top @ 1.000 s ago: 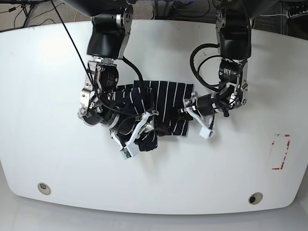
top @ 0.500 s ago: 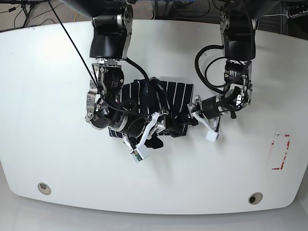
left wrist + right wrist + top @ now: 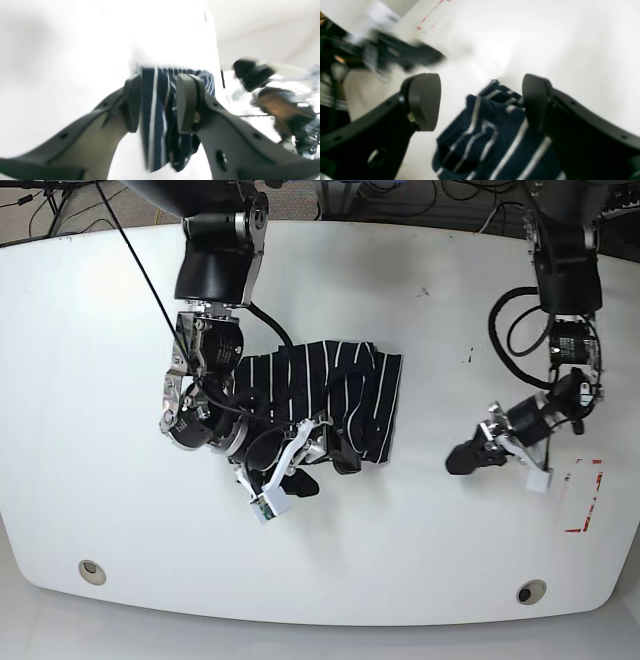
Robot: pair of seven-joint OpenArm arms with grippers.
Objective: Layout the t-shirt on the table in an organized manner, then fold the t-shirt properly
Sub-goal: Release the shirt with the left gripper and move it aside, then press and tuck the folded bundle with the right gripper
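The right end effector (image 3: 480, 100) gapes wide, with a bunched corner of the t-shirt (image 3: 330, 385) between its fingers on the surface (image 3: 100, 480). Closing here risks pinching several layers together. As for the left end effector, I cannot tell whether any cloth is gripped between its fingers.

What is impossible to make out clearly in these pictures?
- The t-shirt, lower-left part: in the base view the right claw covers it.
- Sleeves and collar: fabric bunched, right wrist view blurred.
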